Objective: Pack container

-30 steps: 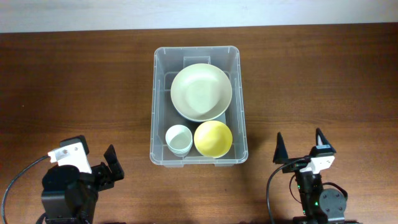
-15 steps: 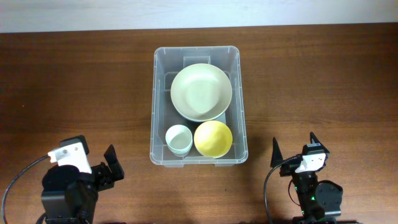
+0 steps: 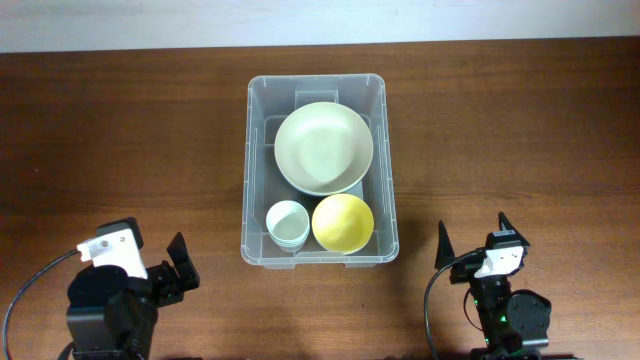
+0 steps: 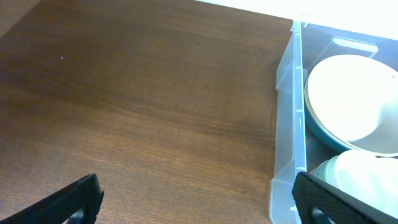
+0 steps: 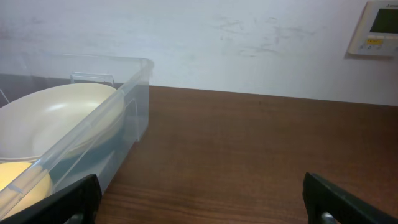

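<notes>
Left gripper (image 4: 198,204) wide open, holding nothing; broad stretch of bench (image 3: 120,130) between it and container (image 3: 246,180). Container mid-bench, holding cream bowl (image 3: 323,147), white cup (image 3: 287,222), yellow bowl (image 3: 343,222). Right gripper (image 3: 472,245) wide open, empty, near container's right-front corner. Wall panel (image 5: 379,28) lettering too small to read.

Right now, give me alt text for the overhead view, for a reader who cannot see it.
A clear plastic container on a wooden table holds a large pale green bowl, a yellow bowl and a small white bowl. The left pincer and right pincer sit open and empty near the bottom edge, apart from the container.
</notes>
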You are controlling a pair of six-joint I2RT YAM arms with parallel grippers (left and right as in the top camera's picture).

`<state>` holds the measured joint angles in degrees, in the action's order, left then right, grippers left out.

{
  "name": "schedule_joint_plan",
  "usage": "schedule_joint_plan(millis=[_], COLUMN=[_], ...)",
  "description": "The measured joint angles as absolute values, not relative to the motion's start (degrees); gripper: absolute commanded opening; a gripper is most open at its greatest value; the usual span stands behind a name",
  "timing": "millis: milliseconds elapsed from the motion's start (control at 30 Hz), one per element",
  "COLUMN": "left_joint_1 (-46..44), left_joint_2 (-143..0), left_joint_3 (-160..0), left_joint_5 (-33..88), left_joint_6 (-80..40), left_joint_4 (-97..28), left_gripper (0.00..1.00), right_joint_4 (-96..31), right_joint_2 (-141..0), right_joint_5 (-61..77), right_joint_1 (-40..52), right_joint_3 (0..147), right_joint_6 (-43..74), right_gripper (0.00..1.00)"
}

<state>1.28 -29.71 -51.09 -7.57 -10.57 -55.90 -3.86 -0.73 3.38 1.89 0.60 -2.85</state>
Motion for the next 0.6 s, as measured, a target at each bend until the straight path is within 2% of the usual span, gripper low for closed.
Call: schedule_joint_plan(millis=[333, 533, 600], left_joint_1=[1.3, 1.3, 1.3], left_joint_2=[-29.5, -23.6, -19.8], left_joint_3=[-50.6, -39.6, -34.1], left_joint_5=[-8.0, -8.4, -8.4], left_joint_6=[-10.5, -10.5, -10.3], left_joint_4=[-56.7, -54.2, -48.2], left_gripper=[1.0, 1.0, 1.0], right_joint_4=[-3.9, -3.9, -3.9], right_joint_2=[-0.7, -0.7, -0.8], right_joint_5=[3.4, 3.6, 3.6], right_joint_1=[1.9, 1.9, 1.9], right_joint_3=[0.6, 0.6, 0.6], right_joint_6=[-3.0, -3.0, -3.0], right_gripper=[0.99, 0.99, 0.99])
